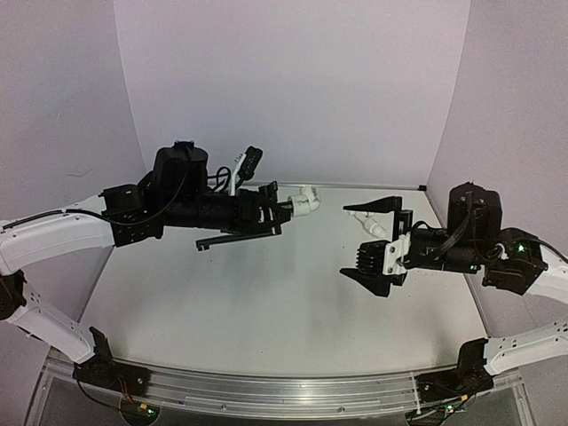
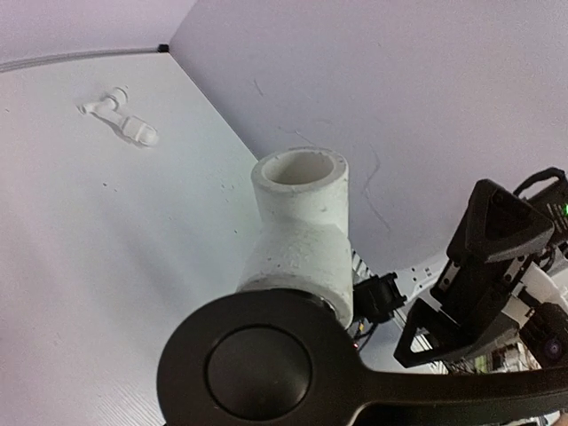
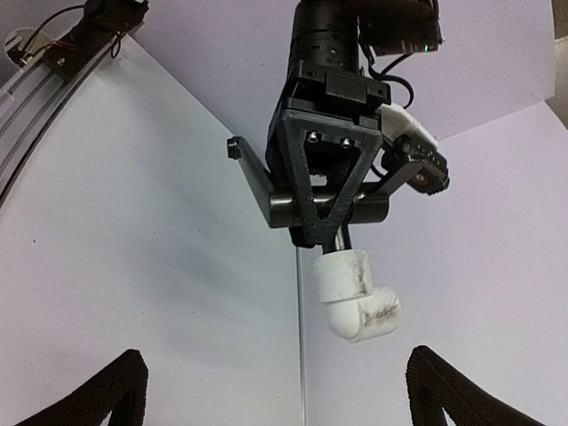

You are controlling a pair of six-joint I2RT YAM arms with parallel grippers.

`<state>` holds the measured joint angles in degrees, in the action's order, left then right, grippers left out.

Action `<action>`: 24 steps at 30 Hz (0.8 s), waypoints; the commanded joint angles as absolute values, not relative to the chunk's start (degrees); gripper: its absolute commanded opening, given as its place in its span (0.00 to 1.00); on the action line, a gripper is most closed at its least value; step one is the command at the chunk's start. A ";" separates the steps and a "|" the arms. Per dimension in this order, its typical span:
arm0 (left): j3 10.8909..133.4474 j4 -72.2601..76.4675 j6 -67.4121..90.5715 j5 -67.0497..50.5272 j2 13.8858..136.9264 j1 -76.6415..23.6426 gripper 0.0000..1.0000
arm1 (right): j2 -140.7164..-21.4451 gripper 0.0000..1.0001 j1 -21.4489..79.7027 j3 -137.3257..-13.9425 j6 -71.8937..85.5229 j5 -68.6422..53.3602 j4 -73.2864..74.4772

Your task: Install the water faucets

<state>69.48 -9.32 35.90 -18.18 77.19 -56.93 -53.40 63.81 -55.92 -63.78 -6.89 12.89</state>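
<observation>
Centre: white elbow fitting [image 2: 297, 231], open mouth up.
Bottom: dark faucet joins its lower end.
Upper left: small white fitting [image 2: 124, 120], lying apart.
Right edge: right gripper [image 2: 479, 284].

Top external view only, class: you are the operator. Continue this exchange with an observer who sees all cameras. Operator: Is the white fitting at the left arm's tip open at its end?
Observer: Yes; left wrist shows the white fitting with a round, empty socket.
Operator: Does the left claw pinch it?
Observer: Seemingly not; right wrist shows the left claw clamped on a dark grey faucet, fitting beyond it.
Operator: Other parts?
Observer: A small white piece lies on the table near the far corner.
</observation>
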 commanded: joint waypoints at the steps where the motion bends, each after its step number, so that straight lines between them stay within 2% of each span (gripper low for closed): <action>1: 71.27 -2.20 32.34 -4.71 77.52 -56.60 0.00 | -50.84 0.98 61.25 -53.68 -53.58 -8.87 10.19; 6: 69.81 -1.59 24.37 7.47 83.14 -56.60 0.00 | -48.87 0.98 56.68 -52.27 -45.02 -11.13 6.63; 11: 63.98 11.21 16.66 14.54 86.77 -56.60 0.00 | -46.82 0.98 52.35 -50.61 -37.47 -12.67 4.29; 16: 62.20 22.13 8.75 17.59 94.94 -56.61 0.00 | -44.83 0.98 50.14 -47.68 -33.00 -14.30 3.18; 24: 64.24 35.27 7.10 17.27 108.98 -56.53 0.01 | -43.09 0.98 48.91 -45.81 -32.40 -15.23 2.16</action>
<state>60.97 19.11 10.22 15.26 105.74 -56.66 -44.37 49.40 -46.37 -34.21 -13.70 5.31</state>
